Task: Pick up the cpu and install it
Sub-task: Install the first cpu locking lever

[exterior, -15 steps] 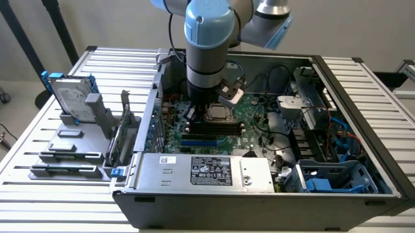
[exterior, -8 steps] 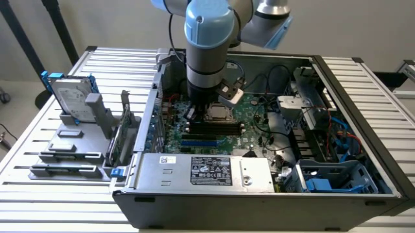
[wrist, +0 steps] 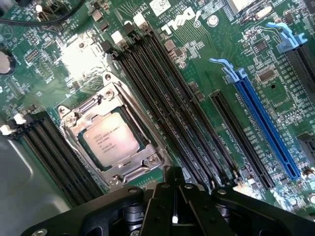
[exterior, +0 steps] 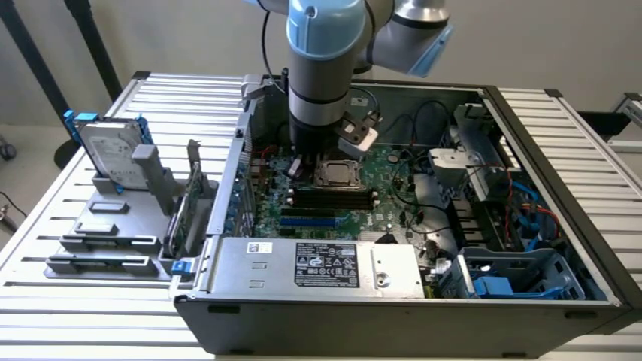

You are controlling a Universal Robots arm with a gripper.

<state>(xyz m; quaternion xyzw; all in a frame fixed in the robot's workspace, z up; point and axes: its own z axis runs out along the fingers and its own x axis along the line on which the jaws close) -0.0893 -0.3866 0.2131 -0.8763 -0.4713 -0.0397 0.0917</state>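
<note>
I see the cpu (wrist: 114, 142) seated flat in the motherboard (wrist: 206, 73) socket frame (wrist: 83, 110). My gripper (wrist: 174, 194) hangs beside it, fingers pressed together, holding nothing.

Above the cpu (wrist: 113, 140) the way is free (the socket frame (wrist: 74, 115) surrounds it closely). Memory slots (wrist: 167, 108) stand on both sides, cables (exterior: 426, 124) hang near.
</note>
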